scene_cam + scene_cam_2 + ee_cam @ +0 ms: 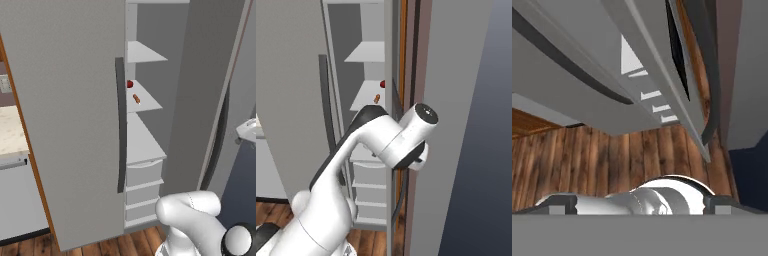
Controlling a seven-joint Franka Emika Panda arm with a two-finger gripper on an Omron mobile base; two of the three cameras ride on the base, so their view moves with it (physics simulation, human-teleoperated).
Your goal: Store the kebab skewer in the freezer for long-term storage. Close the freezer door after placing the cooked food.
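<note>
Kebab skewer laid on a white shelf inside the part-open freezer.

The kebab skewer [136,98] is seen lying on a middle white shelf [145,100] of the freezer [150,60], with a small red round item [130,84] set just behind it on the same shelf, the two slightly apart. Above that shelf another white shelf [144,52] is fitted; below it a broader shelf and stacked white drawers [144,175] are shown. To the left of the skewer's shelf, a grey door [65,115] with a long dark handle [120,125] is placed; to the right, the freezer door [200,95] is swung ajar. The opening is partly blocked in the right base view by the white arm [391,140]. The gripper [637,209] is pointed at a wooden floor [612,155] below the freezer, its fingertips [562,205] spread wide apart with nothing between them.
</note>
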